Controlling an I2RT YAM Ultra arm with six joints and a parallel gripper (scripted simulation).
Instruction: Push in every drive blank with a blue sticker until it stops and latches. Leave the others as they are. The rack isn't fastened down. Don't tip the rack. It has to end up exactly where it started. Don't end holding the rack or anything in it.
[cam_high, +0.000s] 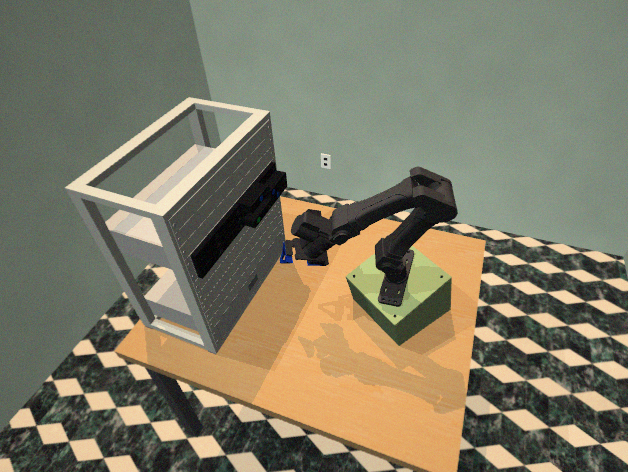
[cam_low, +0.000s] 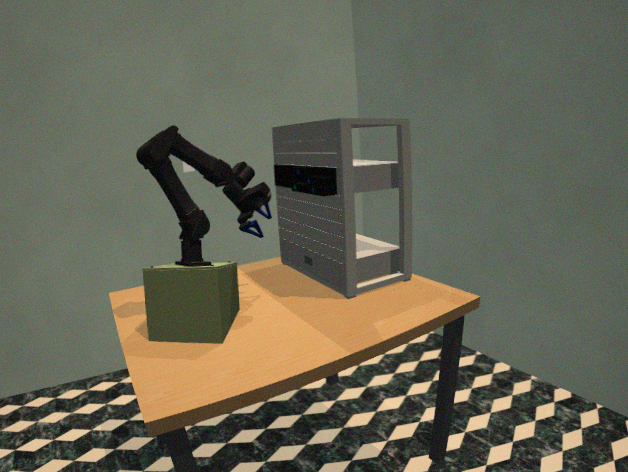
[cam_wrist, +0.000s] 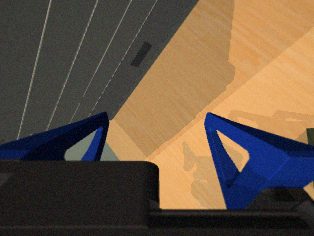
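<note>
A grey open-frame rack (cam_high: 228, 289) (cam_low: 309, 228) stands on the wooden table (cam_high: 355, 400) (cam_low: 304, 334). A black row of drive blanks (cam_high: 218, 243) (cam_low: 324, 178) crosses the upper part of its front. The blanks at one end (cam_high: 269, 183) stick out further than the others. Small blue stickers (cam_high: 262, 196) (cam_low: 308, 180) and one green sticker (cam_high: 257, 219) (cam_low: 294, 187) show on them. My gripper (cam_high: 302, 259) (cam_low: 259, 221) (cam_wrist: 156, 117) has blue fingers, is open and holds nothing. It hangs close to the rack's front face (cam_wrist: 50, 50), below the drive row and tilted down towards the table.
My arm stands on a green block (cam_high: 421, 304) (cam_low: 187, 304) on the table, opposite the rack's front. A small dark label (cam_high: 252, 281) (cam_low: 308, 260) (cam_wrist: 141, 54) sits low on the rack's front. The rack stands near the table's edge, close to the room's corner.
</note>
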